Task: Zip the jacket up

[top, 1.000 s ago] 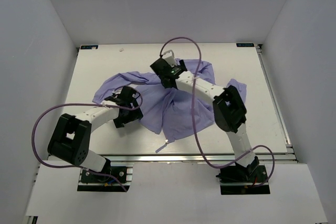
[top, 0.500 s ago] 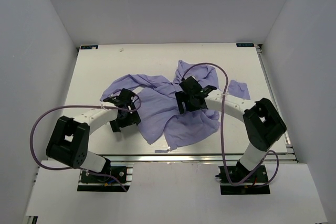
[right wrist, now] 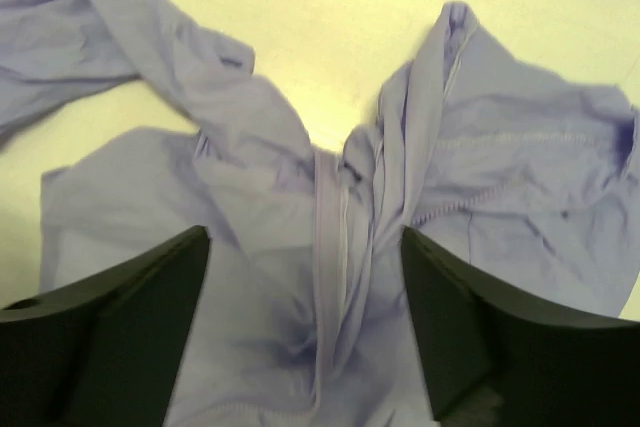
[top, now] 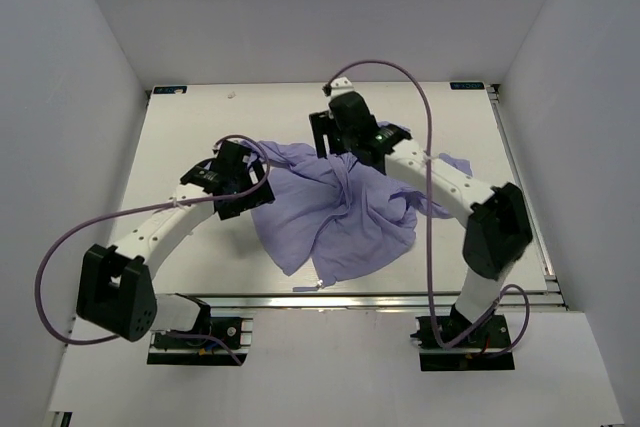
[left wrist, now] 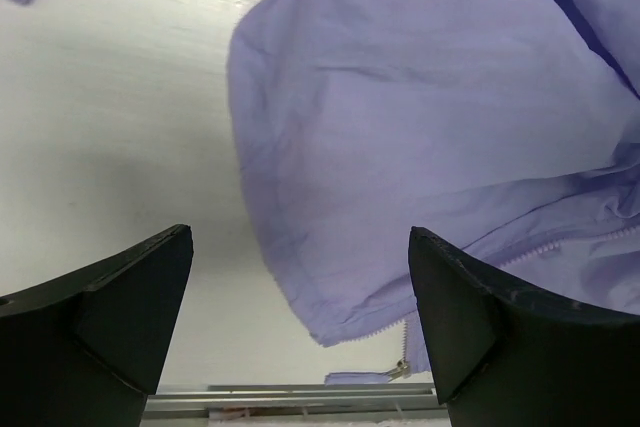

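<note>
Jacket [top: 340, 212] lies crumpled at centre frame on the tabletop [top: 180, 127], with its front unfastened. Compared with one second ago, the fabric that reached toward the left of the frame is now mostly hidden under the left arm.

Right end effector [top: 335, 132] has swung to mid-garment and returned to upper centre. Its jaws are spread and empty above the collar fold [right wrist: 345, 162]. Left end effector [top: 235, 185] has advanced up-frame to the jacket's left edge, also released and empty.

Zipper end [left wrist: 403, 367] lies exposed at the hem. Assessment: the garment has only been rearranged; zipping has not begun.
</note>
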